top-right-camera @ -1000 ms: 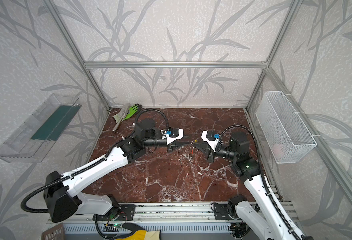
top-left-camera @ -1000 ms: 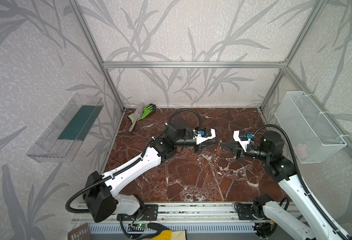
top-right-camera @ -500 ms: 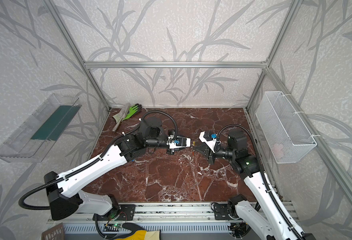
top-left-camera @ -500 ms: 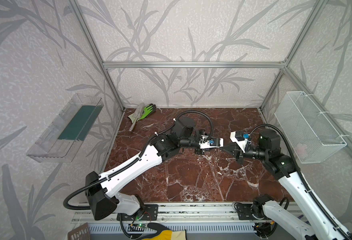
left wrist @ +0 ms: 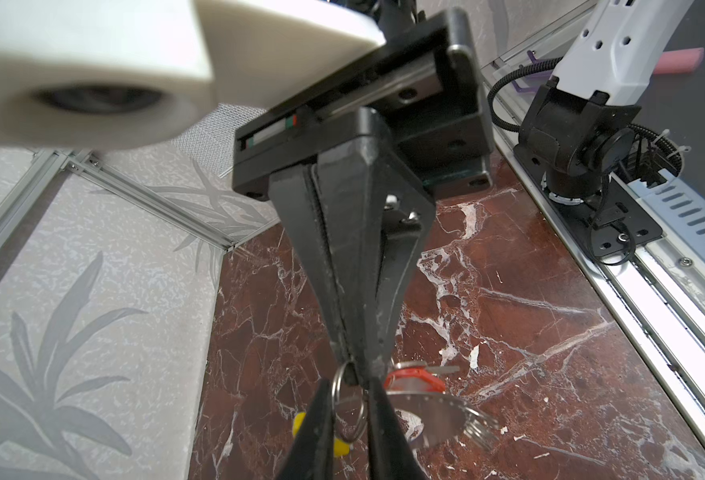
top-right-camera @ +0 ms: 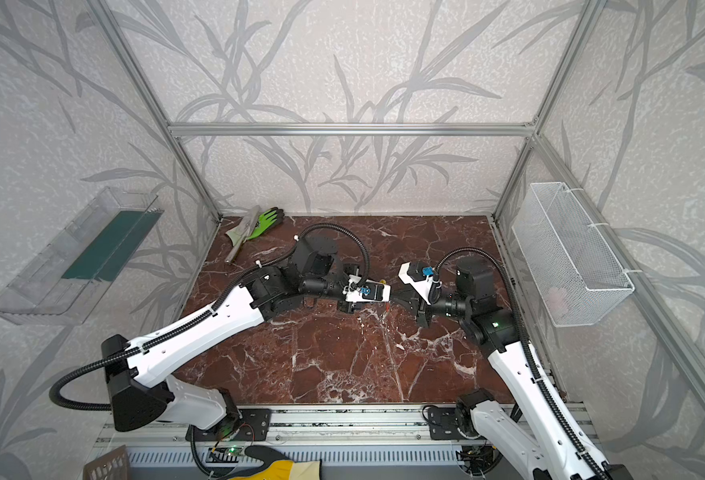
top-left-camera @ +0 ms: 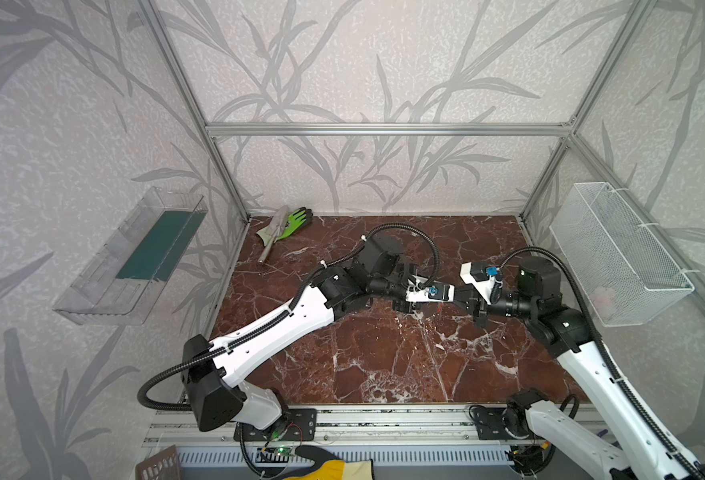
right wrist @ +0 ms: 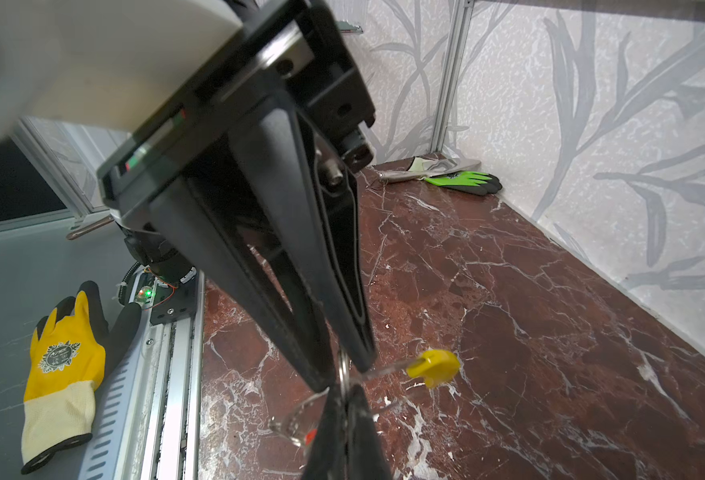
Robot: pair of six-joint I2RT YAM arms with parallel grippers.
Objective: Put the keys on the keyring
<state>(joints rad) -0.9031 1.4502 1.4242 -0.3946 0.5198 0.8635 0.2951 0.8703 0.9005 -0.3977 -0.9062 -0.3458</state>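
Both grippers meet tip to tip above the middle of the marble floor (top-left-camera: 384,353). The keyring (left wrist: 345,409) is a thin wire ring. My right gripper (left wrist: 352,370) is shut on its edge. My left gripper (left wrist: 348,395) has its fingers (left wrist: 321,432) against the ring's two sides. A red-headed key (left wrist: 411,376) and a notched silver disc (left wrist: 429,415) hang beside the ring. In the right wrist view a yellow-headed key (right wrist: 433,368) sticks out from the ring, between the left gripper (right wrist: 344,370) and the right gripper (right wrist: 344,392). In both top views the arms hide the ring; only a bit of red shows, and in the top right view a bit of the yellow key head too.
A green glove and a trowel (top-left-camera: 286,226) lie at the back left corner. A wire basket (top-left-camera: 616,257) hangs on the right wall and a clear tray (top-left-camera: 134,257) on the left wall. A yellow glove (right wrist: 64,361) lies beyond the front rail (top-left-camera: 384,419).
My left arm has swung right until its tips reach the right gripper, and its jaws have narrowed round the ring. The right gripper has shifted slightly left and stays shut.
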